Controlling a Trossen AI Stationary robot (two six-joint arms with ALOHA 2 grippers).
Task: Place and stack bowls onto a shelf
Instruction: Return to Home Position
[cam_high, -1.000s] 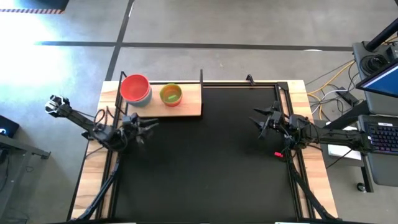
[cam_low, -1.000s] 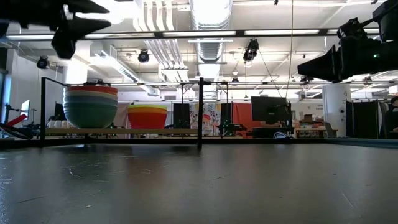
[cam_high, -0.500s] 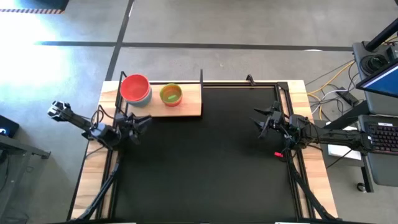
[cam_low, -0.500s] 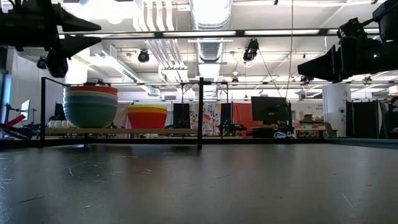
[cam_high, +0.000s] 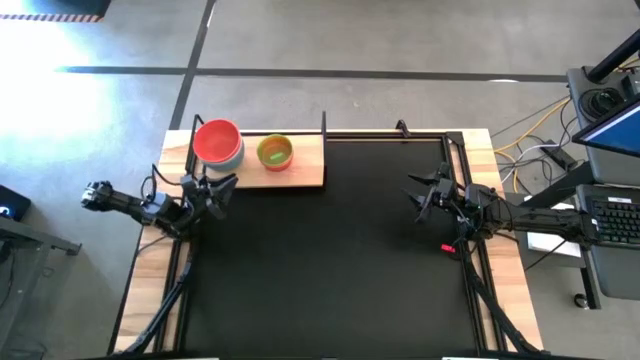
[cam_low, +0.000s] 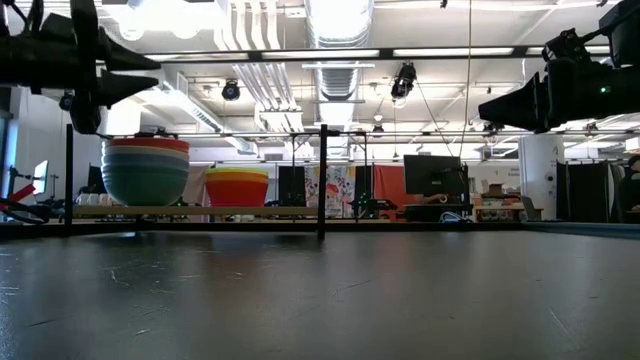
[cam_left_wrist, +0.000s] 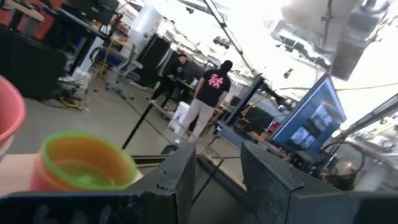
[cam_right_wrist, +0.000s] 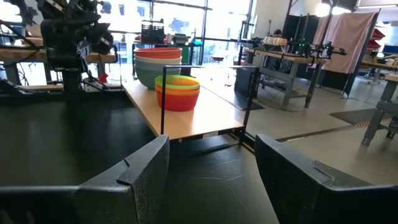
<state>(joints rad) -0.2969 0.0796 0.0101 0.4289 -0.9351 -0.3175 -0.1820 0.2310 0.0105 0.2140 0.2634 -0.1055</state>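
The wooden shelf (cam_high: 305, 172) stands at the table's far left. On it rest two stacks of bowls: a larger stack with a red bowl on top (cam_high: 218, 143), teal at the bottom (cam_low: 145, 172), and a smaller stack with a green and yellow top (cam_high: 274, 152) and an orange-red base (cam_low: 237, 187). My left gripper (cam_high: 224, 187) hovers open and empty just in front of the shelf's near edge, close to the larger stack; its wrist view shows the green-rimmed bowl (cam_left_wrist: 81, 163) ahead. My right gripper (cam_high: 418, 192) waits open and empty above the table's right side.
The black table top (cam_high: 330, 260) lies between the arms. Thin black posts (cam_high: 324, 125) rise at the shelf's corners. Desks, cables and a monitor (cam_high: 610, 130) stand beyond the table's right edge. A person (cam_left_wrist: 208, 102) stands far off in the room.
My left gripper has drawn back toward the table's left edge and a little toward the shelf, sinking slightly; it stays open and empty. The bowls have not moved.
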